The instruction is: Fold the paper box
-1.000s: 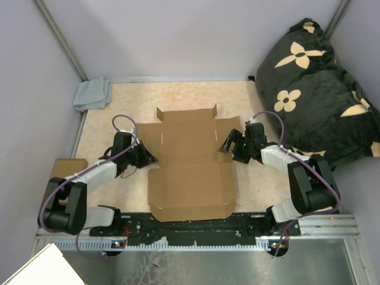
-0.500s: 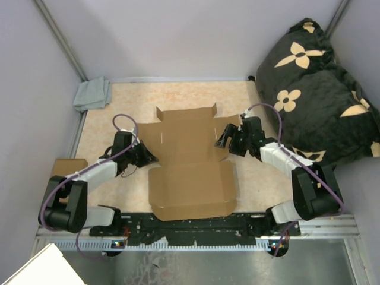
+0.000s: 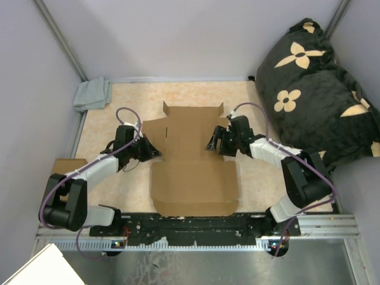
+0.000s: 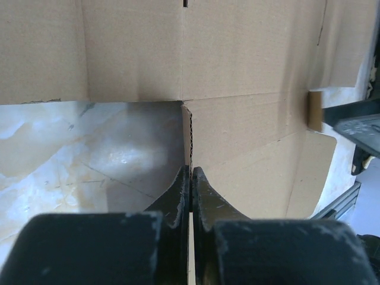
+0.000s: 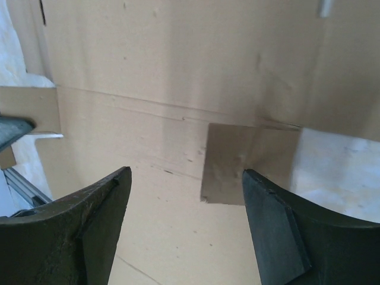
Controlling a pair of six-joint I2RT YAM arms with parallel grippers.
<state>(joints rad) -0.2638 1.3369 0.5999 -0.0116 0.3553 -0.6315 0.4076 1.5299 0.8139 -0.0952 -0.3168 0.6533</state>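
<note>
The paper box (image 3: 191,178) lies mostly flat in the middle of the table, plain brown with creases and flaps. My left gripper (image 3: 154,152) is at its left side and is shut on the edge of a left flap. In the left wrist view the thin cardboard edge (image 4: 190,136) runs between the closed fingers (image 4: 178,196). My right gripper (image 3: 214,144) is open over the right part of the box. In the right wrist view its gripper (image 5: 187,178) hangs above the cardboard (image 5: 154,89), with a small shaded flap (image 5: 249,160) by the right finger.
A grey cloth (image 3: 92,94) lies at the back left corner. A black flowered pillow (image 3: 314,89) fills the right side. A smaller cardboard piece (image 3: 64,165) lies at the left edge. A black rail (image 3: 196,222) runs along the near edge.
My right gripper has moved left, in over the box. My left gripper has moved right with the flap. The upper part of the box has shifted right, its left flap still spread out.
</note>
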